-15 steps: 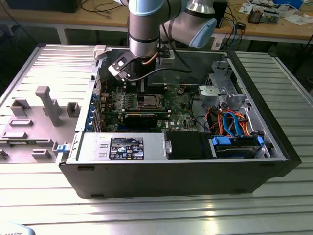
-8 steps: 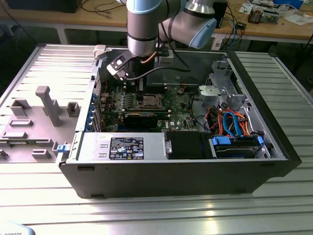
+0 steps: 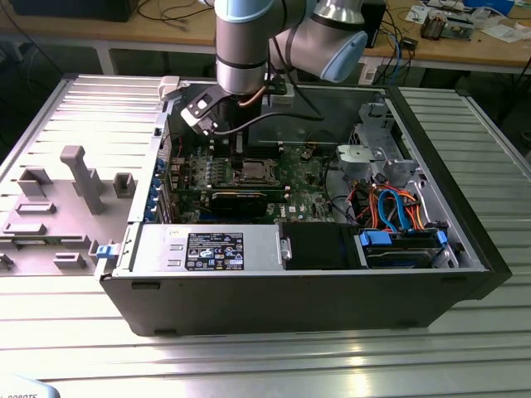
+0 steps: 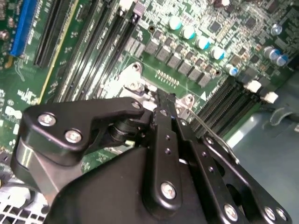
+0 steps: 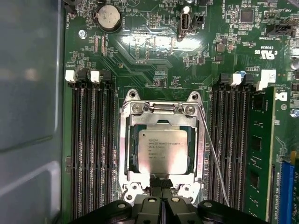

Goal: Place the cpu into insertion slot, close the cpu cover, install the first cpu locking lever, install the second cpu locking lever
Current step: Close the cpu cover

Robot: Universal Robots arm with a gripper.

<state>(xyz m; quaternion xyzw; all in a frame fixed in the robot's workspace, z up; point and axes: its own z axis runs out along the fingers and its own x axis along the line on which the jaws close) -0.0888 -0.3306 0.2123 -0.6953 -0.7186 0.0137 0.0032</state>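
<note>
The cpu (image 5: pixel 162 150) lies flat in the insertion slot (image 5: pixel 132 108) on the green board, its silver top showing through the window of the cpu cover (image 5: pixel 198 154), which is down over it. One thin wire locking lever (image 5: pixel 212 149) slants away from the socket's side, also seen as a bright wire (image 4: pixel 210 133) in the second wrist view. My gripper (image 5: pixel 161 183) is shut, with its tips together at the socket's edge beside the cover and nothing visible between them. The second wrist view shows the fingers (image 4: pixel 163 116) meeting over the middle of the socket's edge. In the exterior view the arm (image 3: pixel 242 50) hangs over the socket (image 3: pixel 250 172).
Black memory slots (image 5: pixel 91 149) flank the socket on both sides, with one green module (image 5: pixel 259 154) fitted. A coin battery (image 5: pixel 108 17) sits further off. The open case holds a long black card (image 3: pixel 241 201), a power supply (image 3: pixel 207 249) and a drive cage with orange and blue cables (image 3: pixel 398 207).
</note>
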